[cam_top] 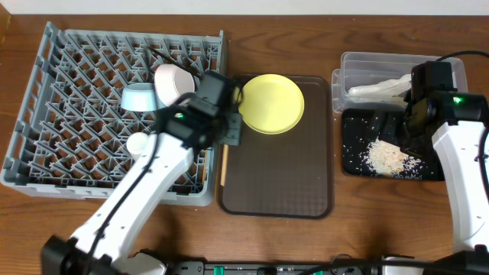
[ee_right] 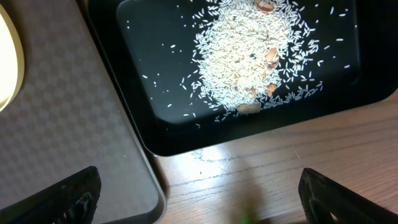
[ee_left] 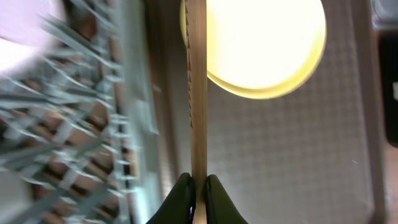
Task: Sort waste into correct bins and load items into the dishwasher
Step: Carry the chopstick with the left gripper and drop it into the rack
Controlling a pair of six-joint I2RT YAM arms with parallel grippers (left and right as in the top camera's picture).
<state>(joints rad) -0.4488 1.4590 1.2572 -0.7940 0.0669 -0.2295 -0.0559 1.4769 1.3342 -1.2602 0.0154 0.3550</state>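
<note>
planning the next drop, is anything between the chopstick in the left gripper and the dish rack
Nothing visible does. The left gripper is shut on the chopstick just right of the dish rack; only the rack's own right wall lies between them.

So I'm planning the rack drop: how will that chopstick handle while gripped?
Probably stiff: the chopstick runs dead straight from the shut left gripper. Likely light, being thin wood. Pinched at one narrow spot, it might pivot, or slip through the rack's open grid.
</note>
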